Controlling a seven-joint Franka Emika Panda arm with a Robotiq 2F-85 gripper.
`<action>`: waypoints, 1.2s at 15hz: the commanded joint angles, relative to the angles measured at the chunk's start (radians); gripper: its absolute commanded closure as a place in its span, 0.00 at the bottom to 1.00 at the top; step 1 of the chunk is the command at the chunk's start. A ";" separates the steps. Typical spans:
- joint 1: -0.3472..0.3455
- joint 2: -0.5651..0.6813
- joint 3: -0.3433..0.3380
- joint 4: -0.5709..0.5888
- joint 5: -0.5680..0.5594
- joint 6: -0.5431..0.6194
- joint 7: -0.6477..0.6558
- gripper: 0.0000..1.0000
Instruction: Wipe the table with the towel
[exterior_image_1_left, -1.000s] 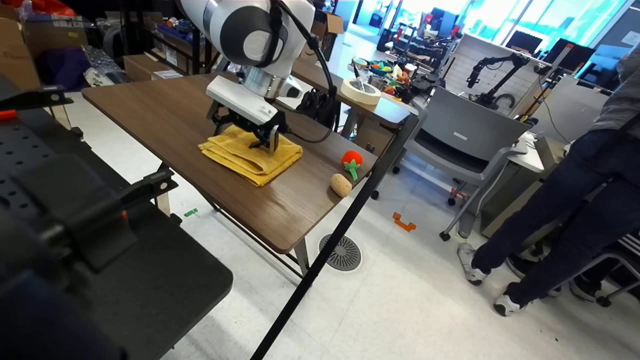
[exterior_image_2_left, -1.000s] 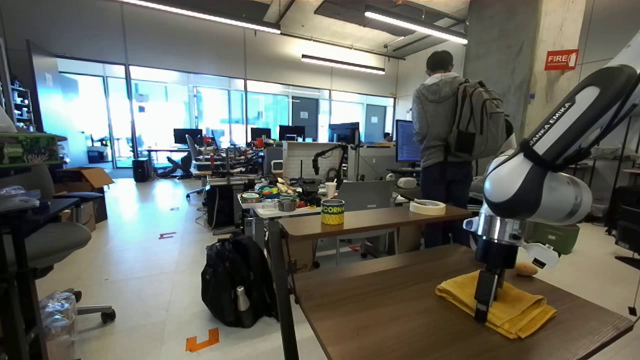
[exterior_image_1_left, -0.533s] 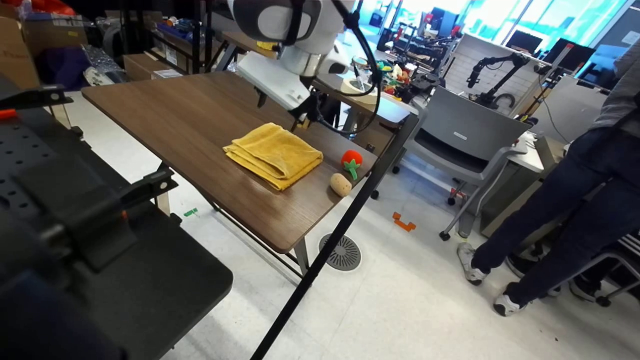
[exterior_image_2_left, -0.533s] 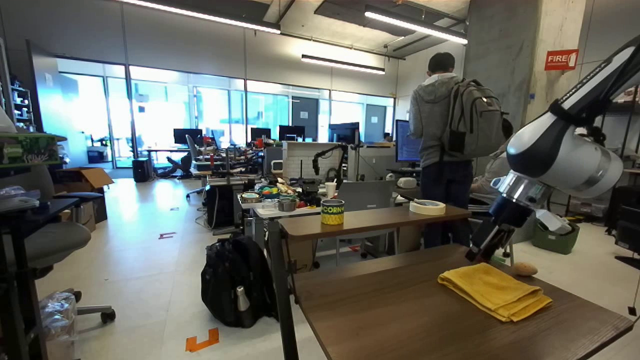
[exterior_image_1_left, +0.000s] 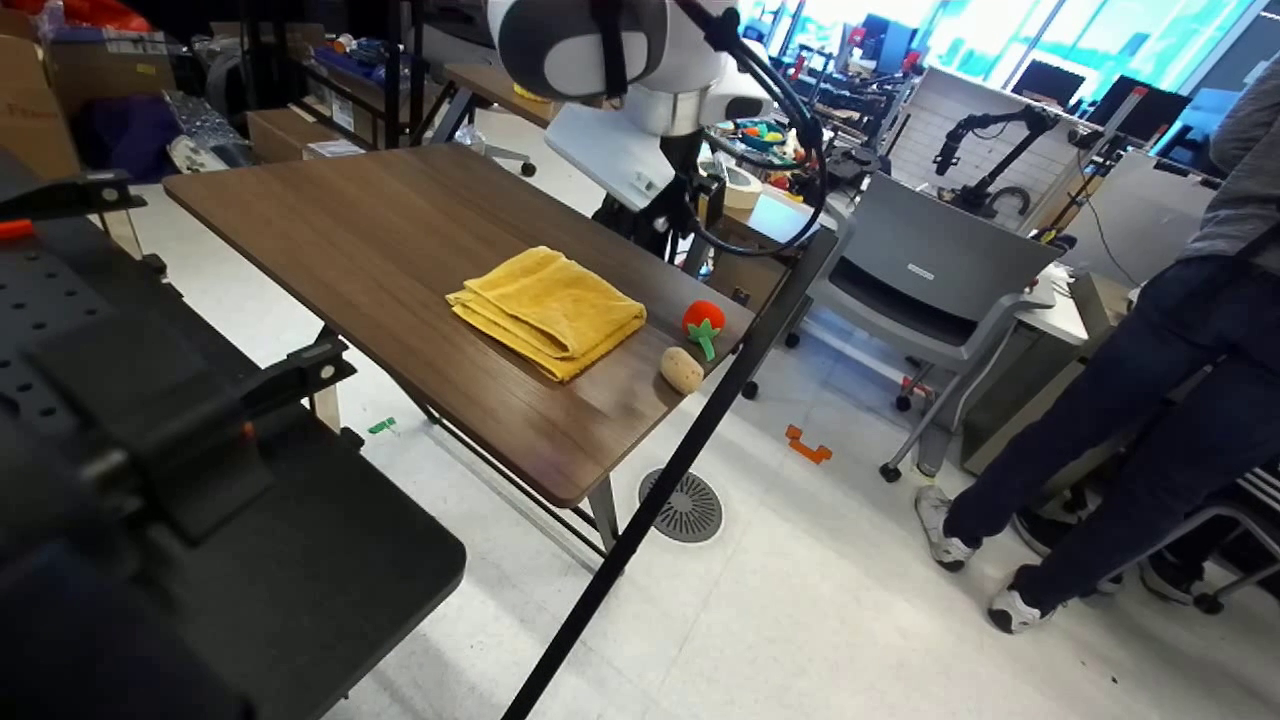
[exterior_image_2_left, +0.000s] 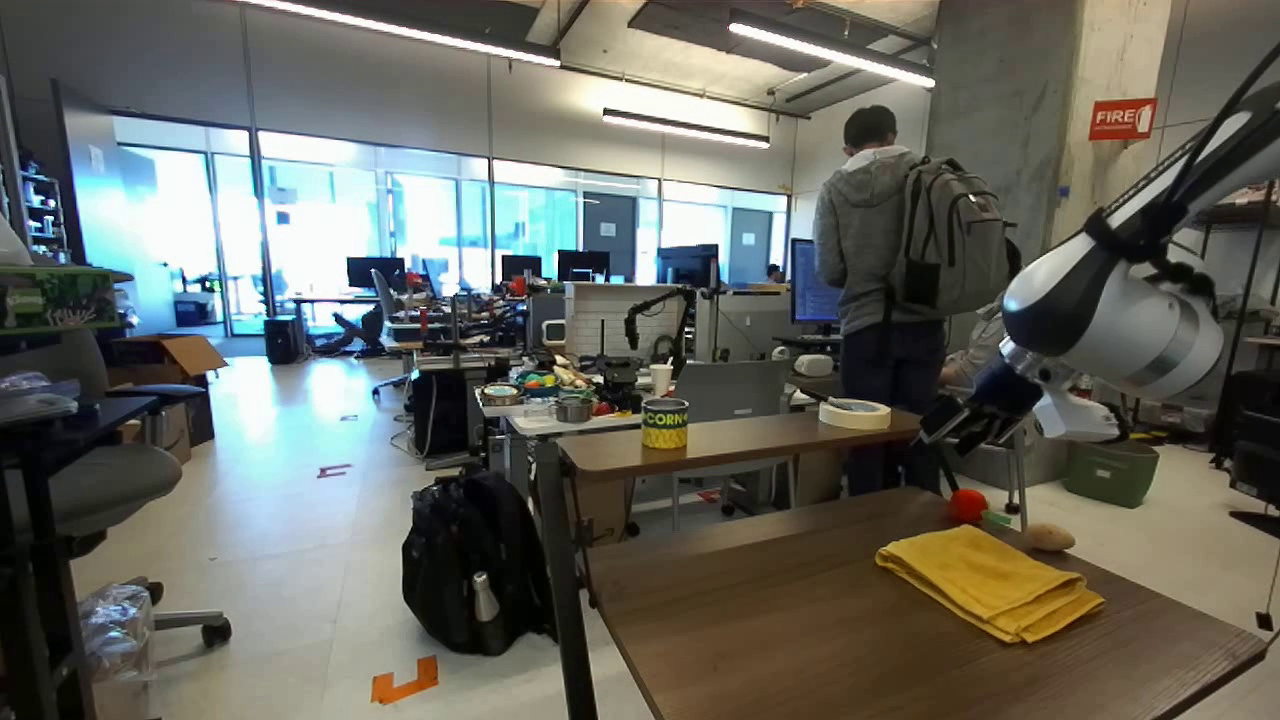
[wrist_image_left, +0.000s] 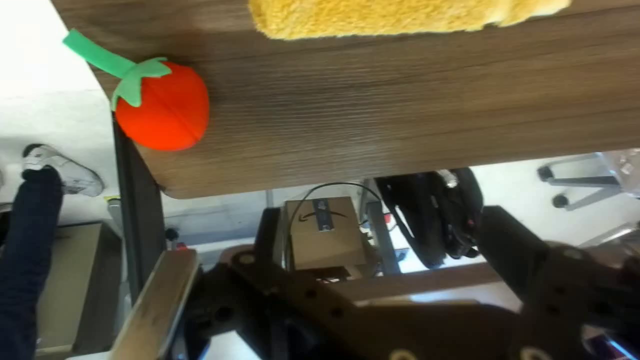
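Black backpack (exterior_image_2_left: 470, 560) sat on the floor (exterior_image_2_left: 290, 560), far left of noted items in an exterior view. Next, can (exterior_image_2_left: 665, 430) lettered CORN, on narrow brown surface (exterior_image_2_left: 760, 437) behind the tabletop (exterior_image_2_left: 760, 620); tape roll (exterior_image_2_left: 855, 418) on same surface, right end. Grey-clad person (exterior_image_2_left: 870, 230) stood farther back, facing away. Pincer (wrist_image_left: 381, 214) was next: raised in the air, tilted, tips angled down-left; wrist view showed jaws spread wide, released. Red tomato (exterior_image_2_left: 967, 506) with green stem lay on the tabletop, near its corner. Yellow towel (exterior_image_2_left: 988, 582) lay folded, flat on the tabletop, right part, apart from the pincer in both exterior views. Wrist view caught just one edge of it. Potato-shaped item (exterior_image_2_left: 1049, 538), beige, lay near the towel and the tomato. Arm (exterior_image_2_left: 1130, 320) was rightmost: ran from the right edge, sloped down-left, bent at the thick white-and-black joint; below that, the wrist tipped so the pincer slanted off from vertical, above the tabletop's level.
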 joint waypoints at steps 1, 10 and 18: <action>0.236 0.125 -0.270 0.175 -0.078 0.091 0.230 0.00; 0.610 0.431 -0.851 0.553 -0.072 -0.253 0.764 0.00; 0.552 0.458 -0.729 0.667 -0.169 -0.341 0.747 0.71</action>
